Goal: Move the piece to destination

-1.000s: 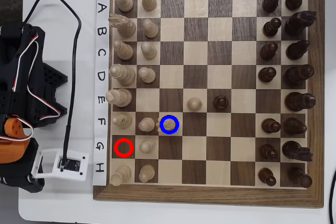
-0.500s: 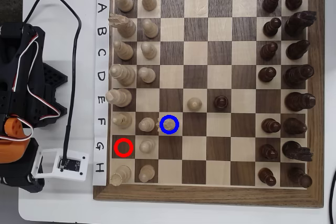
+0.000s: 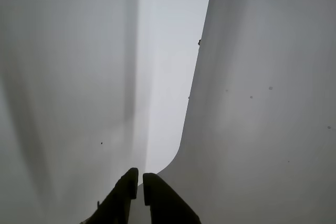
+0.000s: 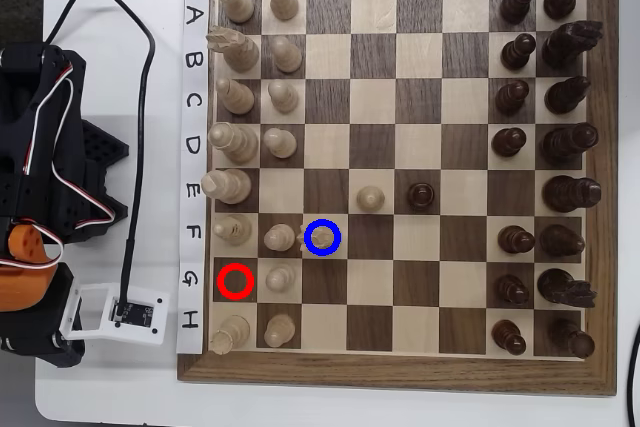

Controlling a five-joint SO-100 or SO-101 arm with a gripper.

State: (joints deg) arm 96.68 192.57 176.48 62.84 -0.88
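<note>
The chessboard (image 4: 400, 172) fills the desk (image 4: 120, 387) to my right in the overhead view; my arm sits folded off its left edge; the piece (image 4: 320, 237) stands inside the blue ring on the destination (image 4: 338, 225), well apart from me; my hand (image 3: 140, 182) is together, empty.

We count sixteen pale cream wooden chess pieces (image 4: 284, 143), sixteen dark brown wooden chess pieces (image 4: 512, 141), one blue ring outline (image 4: 339, 237), one red ring outline (image 4: 219, 281) and one wooden chessboard (image 4: 400, 372).
</note>
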